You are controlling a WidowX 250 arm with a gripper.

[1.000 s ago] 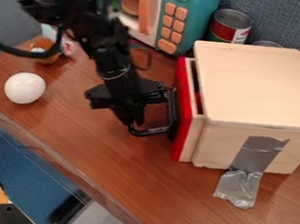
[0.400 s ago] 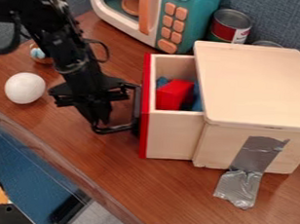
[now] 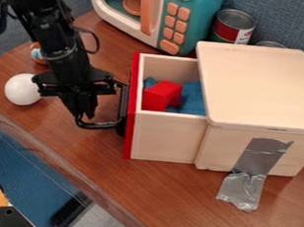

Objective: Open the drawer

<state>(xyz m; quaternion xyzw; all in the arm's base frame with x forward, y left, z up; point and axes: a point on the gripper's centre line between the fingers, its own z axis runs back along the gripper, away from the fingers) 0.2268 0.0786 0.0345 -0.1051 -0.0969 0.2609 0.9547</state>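
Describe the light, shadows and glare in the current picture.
Camera view: soft, even light on the top of the pale box; bright glints on the crumpled silver tape; the white ball shaded toward its underside; parts of the black arm merging into darkness.

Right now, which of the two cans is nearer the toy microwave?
The can with the red and white label, close beside the microwave; the other can is mostly hidden behind the wooden box.
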